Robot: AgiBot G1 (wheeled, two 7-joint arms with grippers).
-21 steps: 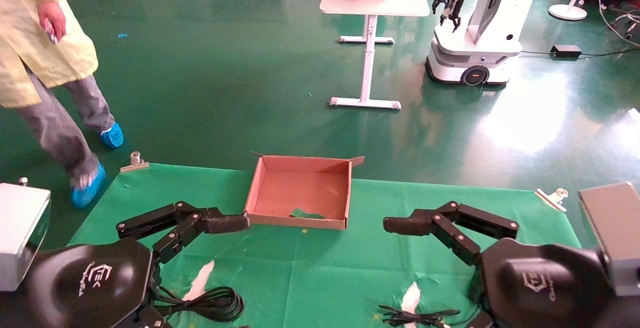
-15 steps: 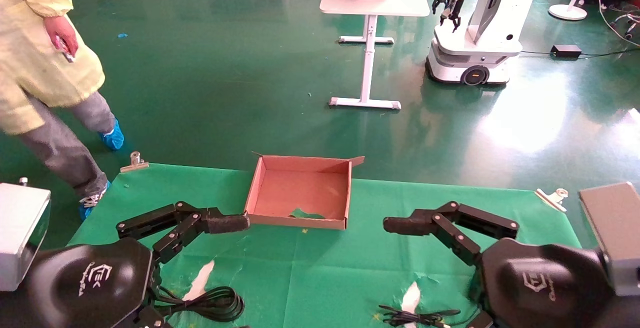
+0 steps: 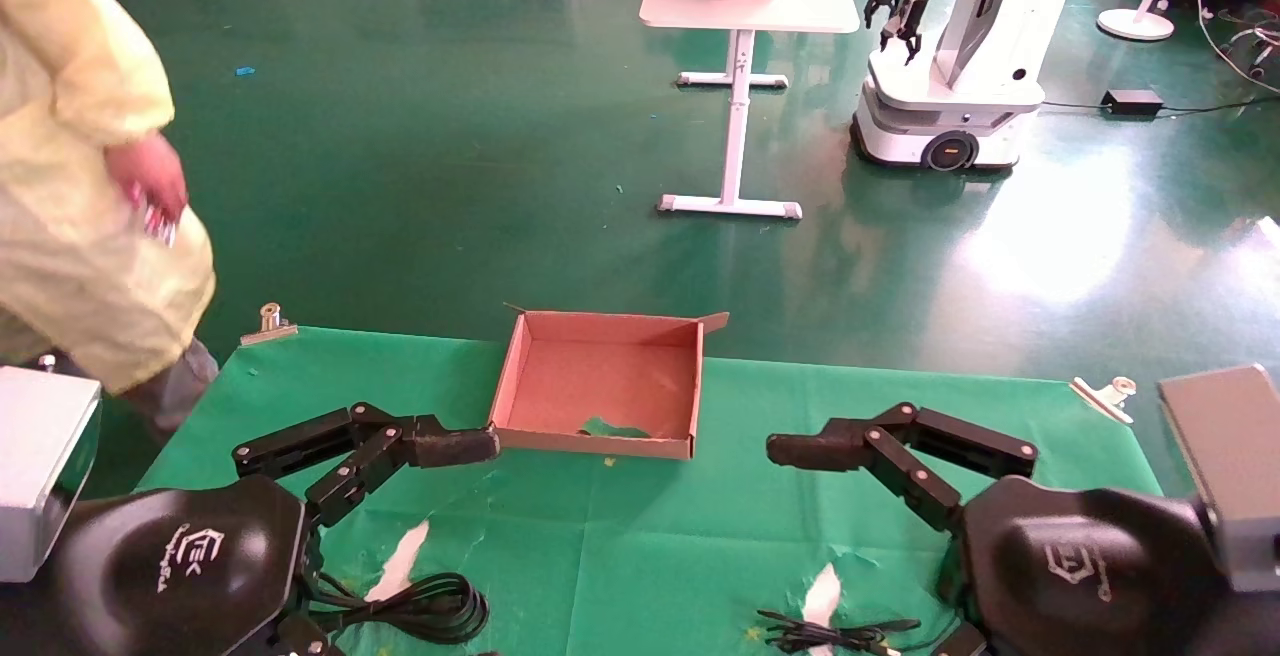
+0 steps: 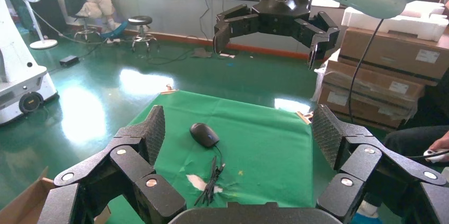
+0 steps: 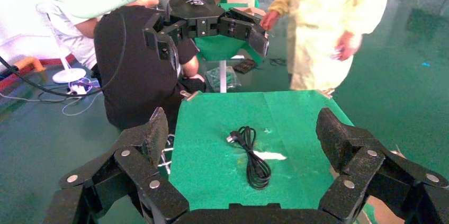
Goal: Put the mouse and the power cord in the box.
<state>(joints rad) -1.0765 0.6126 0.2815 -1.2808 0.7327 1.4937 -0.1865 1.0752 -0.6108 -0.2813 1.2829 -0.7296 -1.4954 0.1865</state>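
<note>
The left gripper (image 3: 455, 448) hovers with jaws spread wide and empty beside the near left corner of the box (image 3: 603, 441), and the right gripper (image 3: 800, 452), equally splayed and empty, hangs off its right side. On the green surface (image 3: 620, 556), the power cord (image 3: 425, 608) lies coiled below the left arm, the mouse (image 4: 204, 134) to the robot's right. The loose coil may unwind when lifted and drape over the box's low wall; the mouse's thin cable (image 3: 835, 632) could trail outside too.
</note>
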